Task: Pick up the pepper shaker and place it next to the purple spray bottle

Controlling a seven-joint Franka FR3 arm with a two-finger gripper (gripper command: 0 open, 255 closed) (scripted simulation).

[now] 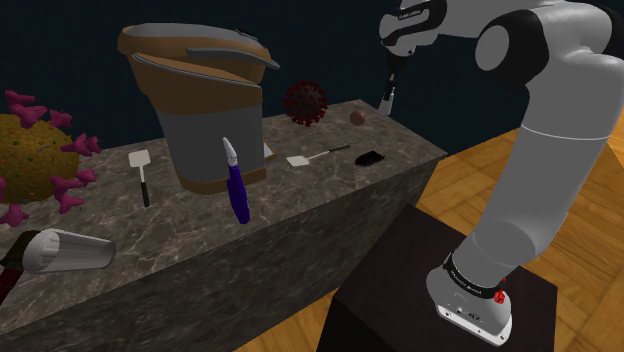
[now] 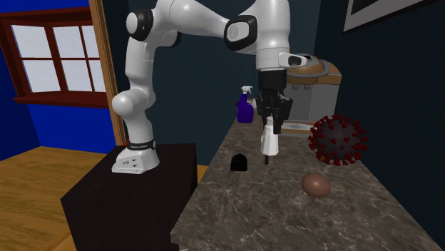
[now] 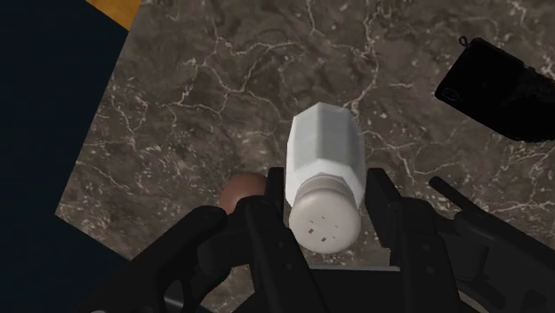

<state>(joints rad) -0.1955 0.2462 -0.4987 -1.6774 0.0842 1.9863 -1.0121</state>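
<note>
The hand is clasping the shaker above the table; the bottle is standing at its 8 o'clock, shoulder view.

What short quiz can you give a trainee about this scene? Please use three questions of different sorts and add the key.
1. True or false: the gripper is shut on the white shaker.
2. Which thing is nearest the brown ball? A) red spiky ball B) purple spray bottle C) big grey bin
3. Complete: the shaker hangs ___ the marble counter, not on it.
Key: 1 true; 2 A; 3 above.
</note>
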